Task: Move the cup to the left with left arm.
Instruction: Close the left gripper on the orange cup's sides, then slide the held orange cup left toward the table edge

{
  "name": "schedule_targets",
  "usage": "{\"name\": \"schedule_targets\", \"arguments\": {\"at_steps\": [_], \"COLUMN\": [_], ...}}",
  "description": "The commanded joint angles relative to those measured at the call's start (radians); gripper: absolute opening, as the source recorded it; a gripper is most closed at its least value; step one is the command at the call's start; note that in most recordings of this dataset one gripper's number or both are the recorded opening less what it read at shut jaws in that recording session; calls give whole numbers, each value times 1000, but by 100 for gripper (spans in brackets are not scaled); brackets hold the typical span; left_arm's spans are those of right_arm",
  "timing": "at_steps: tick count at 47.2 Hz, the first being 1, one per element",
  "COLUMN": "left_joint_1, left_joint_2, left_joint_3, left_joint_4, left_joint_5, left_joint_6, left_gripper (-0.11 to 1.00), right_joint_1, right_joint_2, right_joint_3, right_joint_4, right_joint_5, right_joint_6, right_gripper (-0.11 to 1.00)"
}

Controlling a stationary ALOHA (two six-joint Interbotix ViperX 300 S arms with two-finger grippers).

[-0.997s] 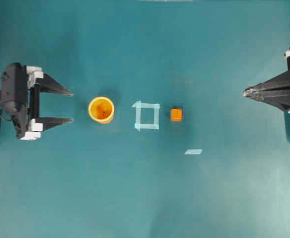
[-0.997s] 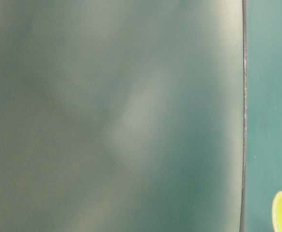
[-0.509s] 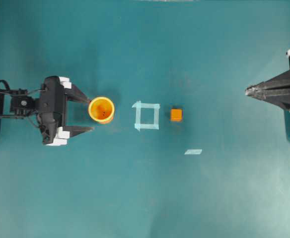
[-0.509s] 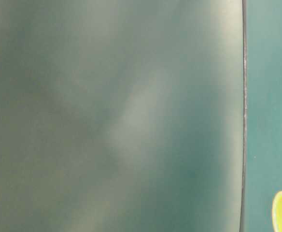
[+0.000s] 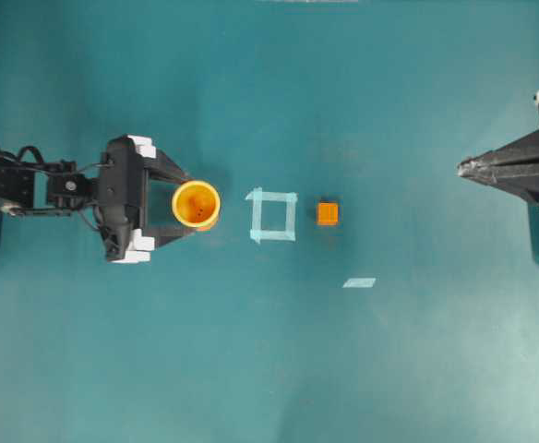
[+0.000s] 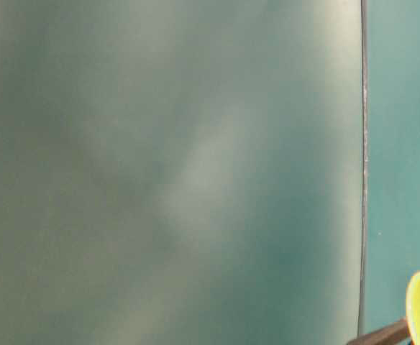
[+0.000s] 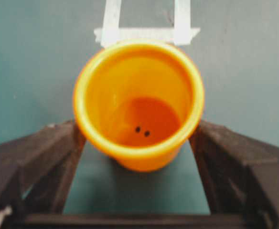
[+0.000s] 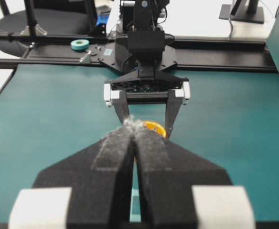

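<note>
Just right of cup (image 5: 196,204): tape square (image 5: 272,215).

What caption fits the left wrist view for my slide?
Round orange-yellow plastic cup standing upright between the left gripper's open black fingers, not yet clamped.

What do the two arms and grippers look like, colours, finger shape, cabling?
Both are black. The left gripper has two tapering, pointed fingers held by white clips, and loose black cables run along the left arm behind it. The right gripper has matching wedge-shaped fingers and white clips; its fingertips look frayed and greyish.
</note>
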Motion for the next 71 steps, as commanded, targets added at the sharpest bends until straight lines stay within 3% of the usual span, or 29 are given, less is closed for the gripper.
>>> {"name": "schedule_targets", "arguments": {"at_steps": [1, 15, 28, 42, 71], "left_joint_1": [2, 2, 0, -5, -38], "left_joint_2": [5, 32, 28, 14, -166], "left_joint_3": [-28, -60, -48, -37, 143], "left_joint_4": [0, -3, -3, -3, -3], "left_joint_5": [-11, -20, -21, -23, -26], "left_joint_6": [0, 2, 3, -5, -12], "left_gripper": [81, 80, 70, 70, 70], "right_joint_1": [0, 0, 0, 0, 0], "right_joint_2": [2, 3, 5, 2, 2], "right_joint_3": [-32, -34, -34, -38, -38], "right_joint_4": [-2, -2, -2, 0, -2], "right_joint_5": [-3, -3, 21, 31, 34], "right_joint_6": [0, 0, 0, 3, 3], "right_gripper": [0, 0, 0, 0, 0]}}
